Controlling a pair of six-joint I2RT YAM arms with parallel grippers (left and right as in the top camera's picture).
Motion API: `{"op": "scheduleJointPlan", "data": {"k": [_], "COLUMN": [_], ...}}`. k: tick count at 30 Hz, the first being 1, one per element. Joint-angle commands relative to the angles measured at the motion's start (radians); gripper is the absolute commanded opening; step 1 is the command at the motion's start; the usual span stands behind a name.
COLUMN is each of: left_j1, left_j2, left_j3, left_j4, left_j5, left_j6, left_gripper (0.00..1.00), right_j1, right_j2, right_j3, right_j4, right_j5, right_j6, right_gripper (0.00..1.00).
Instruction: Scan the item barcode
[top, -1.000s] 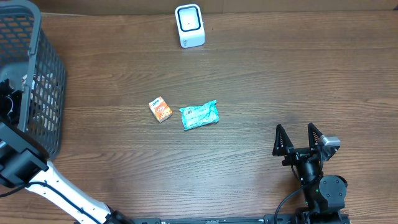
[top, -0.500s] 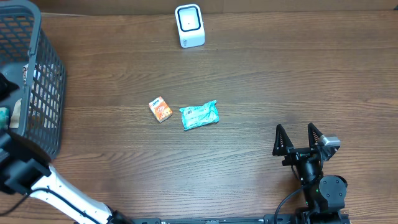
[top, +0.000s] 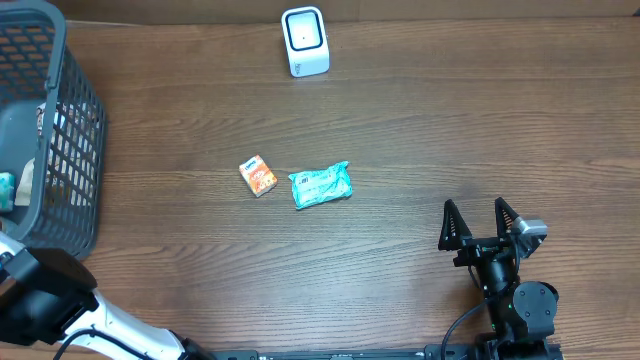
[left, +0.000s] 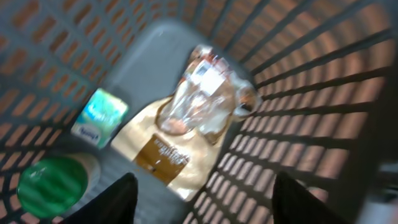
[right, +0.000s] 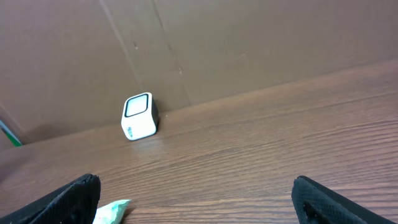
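The left gripper (left: 204, 182) hung over the basket (top: 62, 120) at the far left of the table (top: 450, 110), looking down into it. Its two fingers (left: 112, 199) stood moderately apart with nothing between them, so it held no item. Below it, on the basket floor, lay a brown bag (left: 186, 130) with a clear window, blurred in the wrist view. Just left of the bag lay a small teal-and-white pouch (left: 99, 117). Nearer, by the left finger, was a round green lid (left: 53, 185). From overhead only the left arm (top: 45, 300) showed, at the near left corner beside the basket. The gripper itself was out of that view.

The right gripper (top: 475, 206) sat at the near right of the table, its jaws spread wide and empty, pointing toward the far edge.

The scanner (top: 305, 41), a white block with a dark window, stood upright at the far edge, a little left of centre, touching nothing. Two items lay in the open mid-table: an orange box (top: 258, 176) and, just right of it, a crumpled teal packet (top: 321, 186), close but apart. Both were well apart from the scanner, the basket and either gripper. In the right wrist view the scanner showed far off to the left, and a corner of the packet peeked in beside the left finger. Any barcode on the box or packet was too small to tell.
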Motion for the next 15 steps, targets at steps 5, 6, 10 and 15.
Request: {"op": "scheduleJointPlan", "data": {"k": [5,6,10,15], "left_j1": [0.021,0.021,0.021,0.021], "left_j2": [0.059,0.062,0.064,0.064], "left_j3": [-0.201,-0.232,-0.355,-0.515], "left_j4": [0.117,0.142,0.261,0.424], "left_j5": [-0.069,-0.069,-0.066,-0.066], "left_j6": [0.117,0.134,0.186,0.267], "left_gripper": [0.64,0.66,0.84,0.99], "right_j1": [0.004,0.004,0.004,0.004], "right_j2": [-0.012,-0.012,-0.012,-0.012], "right_j3": [-0.011,-0.011,-0.011,-0.011], "right_j4": [0.006,0.006,0.006,0.006], "right_j5": [0.013,0.013,0.012,0.013], "right_j6": [-0.002,-0.002,-0.002,-0.002], "right_gripper": [1.00,1.00,1.00,1.00]}}
